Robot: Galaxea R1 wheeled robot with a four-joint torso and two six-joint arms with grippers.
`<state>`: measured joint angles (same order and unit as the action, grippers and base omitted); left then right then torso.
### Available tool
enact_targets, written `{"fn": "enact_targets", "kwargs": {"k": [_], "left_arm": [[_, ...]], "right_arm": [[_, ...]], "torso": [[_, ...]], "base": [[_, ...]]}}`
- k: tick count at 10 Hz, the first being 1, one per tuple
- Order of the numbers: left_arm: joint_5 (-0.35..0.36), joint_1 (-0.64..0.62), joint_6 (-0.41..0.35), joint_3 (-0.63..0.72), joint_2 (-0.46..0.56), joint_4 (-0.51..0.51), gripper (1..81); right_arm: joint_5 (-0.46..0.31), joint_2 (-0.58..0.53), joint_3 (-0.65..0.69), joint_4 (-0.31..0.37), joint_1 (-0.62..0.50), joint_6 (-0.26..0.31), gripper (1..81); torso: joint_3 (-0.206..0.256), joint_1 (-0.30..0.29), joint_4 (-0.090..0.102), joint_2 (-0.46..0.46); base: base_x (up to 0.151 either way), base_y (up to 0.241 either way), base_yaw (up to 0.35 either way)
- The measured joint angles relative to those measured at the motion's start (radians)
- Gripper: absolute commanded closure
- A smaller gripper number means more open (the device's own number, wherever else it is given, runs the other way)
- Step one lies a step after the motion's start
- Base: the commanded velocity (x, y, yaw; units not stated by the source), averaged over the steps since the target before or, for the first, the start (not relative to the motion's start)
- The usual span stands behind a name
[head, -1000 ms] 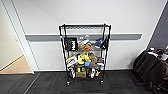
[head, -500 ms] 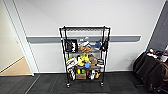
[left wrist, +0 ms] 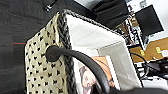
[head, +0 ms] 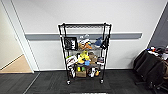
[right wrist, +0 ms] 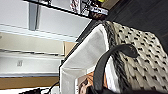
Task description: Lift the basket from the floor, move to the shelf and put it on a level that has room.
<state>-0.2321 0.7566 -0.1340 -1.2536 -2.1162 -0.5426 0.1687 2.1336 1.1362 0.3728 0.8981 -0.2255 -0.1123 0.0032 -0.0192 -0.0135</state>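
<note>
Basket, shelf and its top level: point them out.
basket (left wrist: 42, 75), left wrist view, woven side wall.
shelf (head: 108, 53), head view, right front post.
top level (head: 85, 25), head view, front rim of the highest tier.

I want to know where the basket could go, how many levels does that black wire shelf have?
4 on the shelf: the bare top level, a cluttered one below it, another under that, and the lowest near the floor. Clutter may hide more.

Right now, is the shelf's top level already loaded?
No, the top level of the shelf is bare wire, while the tiers below are crowded.
</note>
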Motion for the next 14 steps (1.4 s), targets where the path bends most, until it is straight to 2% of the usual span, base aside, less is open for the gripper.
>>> {"fn": "enact_targets", "kwargs": {"k": [2, 7, 14], "left_arm": [[-0.004, 0.000, 0.001, 0.000, 0.000, 0.000, 81.1], [-0.004, 0.004, 0.000, 0.000, 0.000, 0.000, 81.1], [-0.006, 0.006, 0.000, 0.000, 0.000, 0.000, 81.1]], "right_arm": [[-0.004, 0.000, 0.000, 0.000, 0.001, 0.000, 81.1], [-0.006, 0.000, 0.000, 0.000, 0.006, 0.000, 81.1], [-0.008, 0.010, 0.000, 0.000, 0.008, 0.000, 81.1]], "torso": [[0.008, 0.000, 0.000, -0.002], [0.080, -0.002, 0.000, -0.002], [0.079, -0.003, 0.000, -0.002]], "base": [[0.000, 0.000, 0.000], [0.000, 0.000, 0.000], [0.000, 0.000, 0.000]]}}
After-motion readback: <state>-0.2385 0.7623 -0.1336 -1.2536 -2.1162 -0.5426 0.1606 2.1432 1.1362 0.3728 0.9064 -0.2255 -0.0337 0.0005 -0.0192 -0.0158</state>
